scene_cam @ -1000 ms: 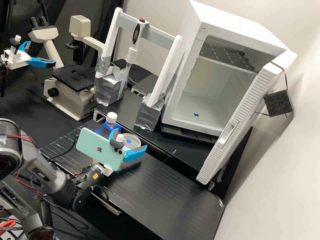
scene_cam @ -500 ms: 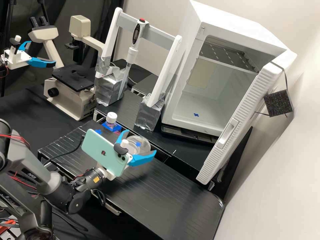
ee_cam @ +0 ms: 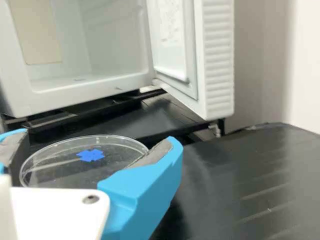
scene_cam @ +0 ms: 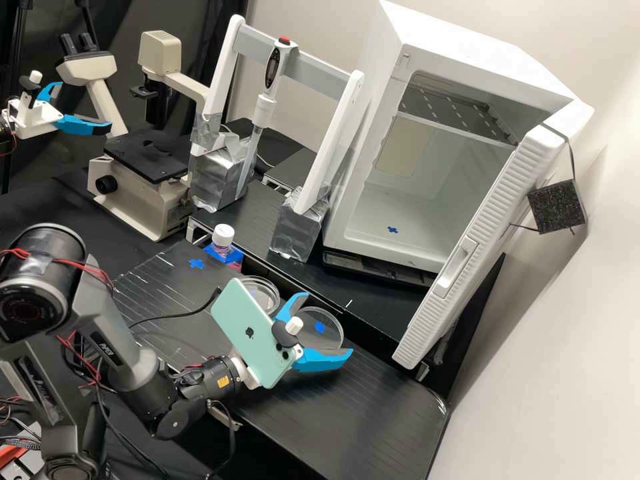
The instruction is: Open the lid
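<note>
In the high view my gripper (scene_cam: 326, 326) is over the black platform, its two blue fingers closed on the sides of a clear round lid (scene_cam: 328, 321) with a blue mark on top. Up and to the left of it, behind the phone, the clear dish (scene_cam: 268, 294) sits uncovered and apart from the lid, partly hidden by the phone. The wrist view has my gripper (ee_cam: 97, 140) with the lid (ee_cam: 60, 162) held between the fingers, roughly level.
A white-capped bottle (scene_cam: 223, 236) stands in a blue holder behind the dish. The open white incubator (scene_cam: 373, 233) and its door (scene_cam: 467, 260) are at the right. Silver-wrapped blocks (scene_cam: 298, 230) carry the pipette frame. A blue mark (scene_cam: 196, 264) lies on the platform (scene_cam: 373, 407).
My gripper has moved right and toward the platform's near side, carrying the lid away from the dish. The dish has stayed behind and now shows uncovered.
</note>
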Controlling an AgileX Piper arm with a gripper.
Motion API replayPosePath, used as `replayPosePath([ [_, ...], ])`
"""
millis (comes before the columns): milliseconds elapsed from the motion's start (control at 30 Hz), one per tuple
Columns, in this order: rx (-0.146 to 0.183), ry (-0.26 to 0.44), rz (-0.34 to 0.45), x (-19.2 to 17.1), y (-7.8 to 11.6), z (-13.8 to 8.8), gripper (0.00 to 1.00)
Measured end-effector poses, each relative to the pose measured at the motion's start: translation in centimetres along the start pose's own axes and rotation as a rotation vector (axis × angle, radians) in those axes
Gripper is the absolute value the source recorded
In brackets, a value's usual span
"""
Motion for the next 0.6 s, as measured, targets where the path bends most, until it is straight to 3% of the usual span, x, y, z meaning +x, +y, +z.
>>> replayPosePath([
  [233,-0.086,-0.014,-0.034,0.8,-1.2,0.2,0.00],
  [367,-0.119,-0.018,-0.046,1.0,-1.6,0.3,0.00],
  [400,-0.124,-0.020,-0.050,1.1,-1.7,0.3,1.00],
  [433,-0.122,-0.020,-0.049,1.1,-1.7,0.3,1.00],
  [467,-0.120,-0.024,-0.047,1.1,-1.7,0.4,0.00],
  [600,-0.125,-0.020,-0.047,1.1,-1.8,0.3,0.00],
])
